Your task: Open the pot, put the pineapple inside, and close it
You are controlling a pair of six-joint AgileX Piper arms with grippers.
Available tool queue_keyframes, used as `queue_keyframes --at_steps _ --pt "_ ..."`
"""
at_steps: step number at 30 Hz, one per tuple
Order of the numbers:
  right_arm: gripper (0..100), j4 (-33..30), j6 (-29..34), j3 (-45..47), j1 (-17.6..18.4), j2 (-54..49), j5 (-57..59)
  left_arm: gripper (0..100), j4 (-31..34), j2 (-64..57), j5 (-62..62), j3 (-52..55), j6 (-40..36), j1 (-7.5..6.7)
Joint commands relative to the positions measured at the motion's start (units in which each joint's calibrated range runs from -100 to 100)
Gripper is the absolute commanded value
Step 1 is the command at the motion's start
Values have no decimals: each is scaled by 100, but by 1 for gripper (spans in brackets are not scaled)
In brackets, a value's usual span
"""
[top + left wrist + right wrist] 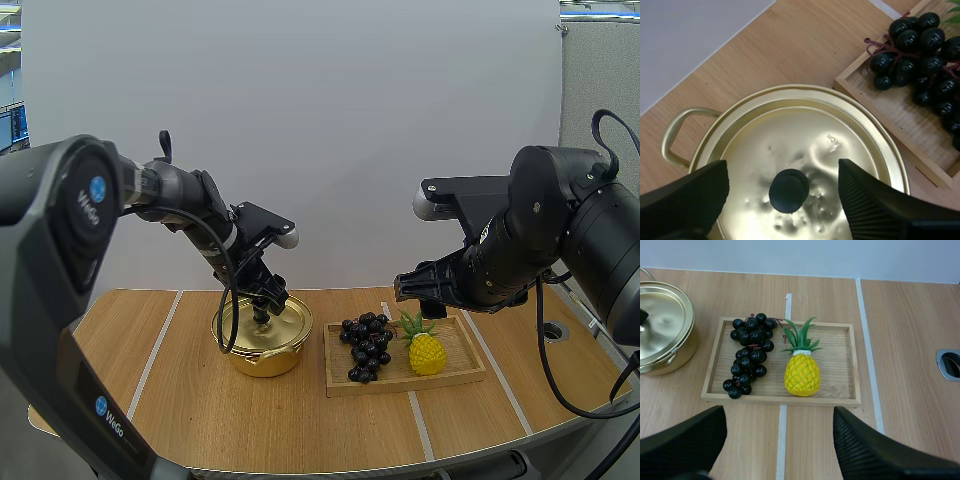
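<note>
High view: left gripper (266, 298) poised over the lidded pot (262, 345). Left wrist view: fingers (685, 200) spread either side of the lid's knob (789, 190), a small, hard, likely slick hold. Right wrist view: right gripper (780, 440) spread wide; pineapple (802, 374) ahead on tray (840, 402), probably light, rigid; grip its body.

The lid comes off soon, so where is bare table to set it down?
Free: the table left of the pot, and the strip in front of pot and tray. Crowded: the tray, with grapes and pineapple; the gap beside the pot is narrow.
</note>
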Motion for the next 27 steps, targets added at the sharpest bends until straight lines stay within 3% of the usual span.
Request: queue_keyframes --at_steps 1,17,21,24,27 --pt "100 -6 0 -34 -23 -20 -94 100 -40 418 -90 -227 4 -23" --pt "100 -6 0 -34 -23 -20 -94 100 127 493 37 -242 -232 -23" --pt "100 -6 0 -34 -23 -20 -94 55 320 493 251 -242 -336 -23" --pt "100 -6 0 -34 -23 -20 -94 32 320 493 494 -242 -348 -23" --pt "100 -6 0 -34 -23 -20 -94 17 320 493 677 -242 -369 -23"
